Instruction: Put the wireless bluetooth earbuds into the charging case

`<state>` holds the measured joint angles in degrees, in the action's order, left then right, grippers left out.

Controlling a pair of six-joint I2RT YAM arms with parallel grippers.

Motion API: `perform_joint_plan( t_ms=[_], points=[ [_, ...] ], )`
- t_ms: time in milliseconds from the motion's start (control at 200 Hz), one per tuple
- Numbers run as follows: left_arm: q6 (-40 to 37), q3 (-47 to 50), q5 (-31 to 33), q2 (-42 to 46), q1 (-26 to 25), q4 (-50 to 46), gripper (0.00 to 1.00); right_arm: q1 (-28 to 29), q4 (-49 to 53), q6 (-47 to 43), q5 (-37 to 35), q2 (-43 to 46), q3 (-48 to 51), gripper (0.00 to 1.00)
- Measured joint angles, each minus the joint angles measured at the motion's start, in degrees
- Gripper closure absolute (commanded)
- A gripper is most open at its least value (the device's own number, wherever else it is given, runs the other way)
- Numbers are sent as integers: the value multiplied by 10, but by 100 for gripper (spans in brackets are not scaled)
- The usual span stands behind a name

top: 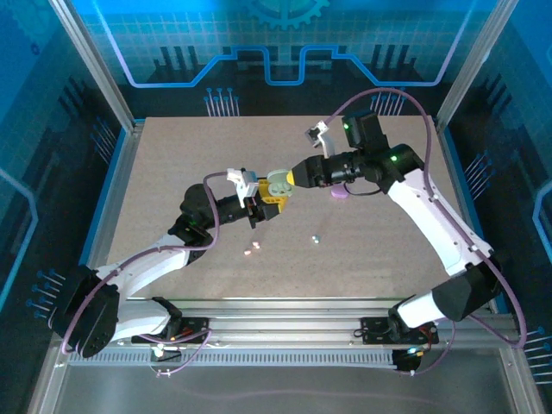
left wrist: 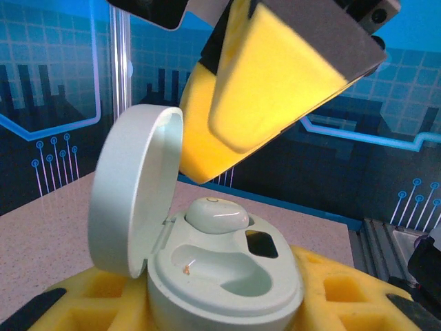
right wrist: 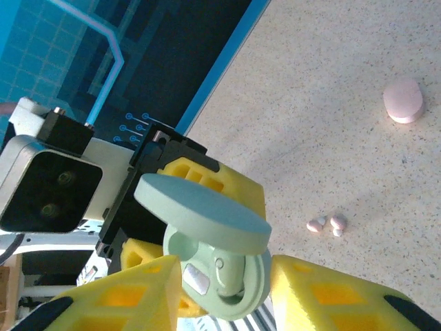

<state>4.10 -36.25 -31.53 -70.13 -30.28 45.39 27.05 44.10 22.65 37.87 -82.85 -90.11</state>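
Note:
An open mint green charging case point(left wrist: 227, 276) sits between the yellow fingers of my left gripper point(left wrist: 220, 300), which is shut on it. Its lid point(left wrist: 134, 186) stands up on the left. One mint earbud point(left wrist: 216, 214) lies in the far slot, and the near slot is empty. My right gripper point(right wrist: 227, 293) hovers just over the case point(right wrist: 231, 272) with its jaws open and nothing in them; one of its yellow fingers point(left wrist: 269, 83) hangs above the case. In the top view both grippers meet at the case point(top: 276, 184) mid-table. A loose mint earbud point(top: 316, 238) and two pink earbuds point(top: 252, 249) lie on the table.
A purple case point(top: 339, 193) lies on the table right of the grippers, under the right arm. A closed pink case point(right wrist: 403, 100) rests beyond the pink earbuds point(right wrist: 327, 223). Bare tabletop point(top: 362, 259) stretches toward the near edge.

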Motion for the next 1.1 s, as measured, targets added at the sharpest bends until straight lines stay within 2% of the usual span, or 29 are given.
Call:
perform_joint_plan(
  t_ms=[165,325,465,555,680,936,1101],
  points=[
    [-7,0,3,5,0,-1,73,-5,-5,-7,-15,49,12,60],
    [-16,0,16,19,0,-1,73,-39,-32,0,-82,157,103,61],
    [-17,0,25,30,0,-1,73,-82,-30,37,-142,182,181,62],
    [-17,0,29,32,0,-1,73,-103,-33,63,-143,140,244,63],
    [-17,0,33,33,0,-1,73,-95,-30,79,-141,38,296,64],
    [-24,0,36,42,0,-5,73,3,-29,85,-169,-97,279,64],
    [-30,1,39,55,0,-16,73,35,-42,93,-204,-154,262,64]
  ],
)
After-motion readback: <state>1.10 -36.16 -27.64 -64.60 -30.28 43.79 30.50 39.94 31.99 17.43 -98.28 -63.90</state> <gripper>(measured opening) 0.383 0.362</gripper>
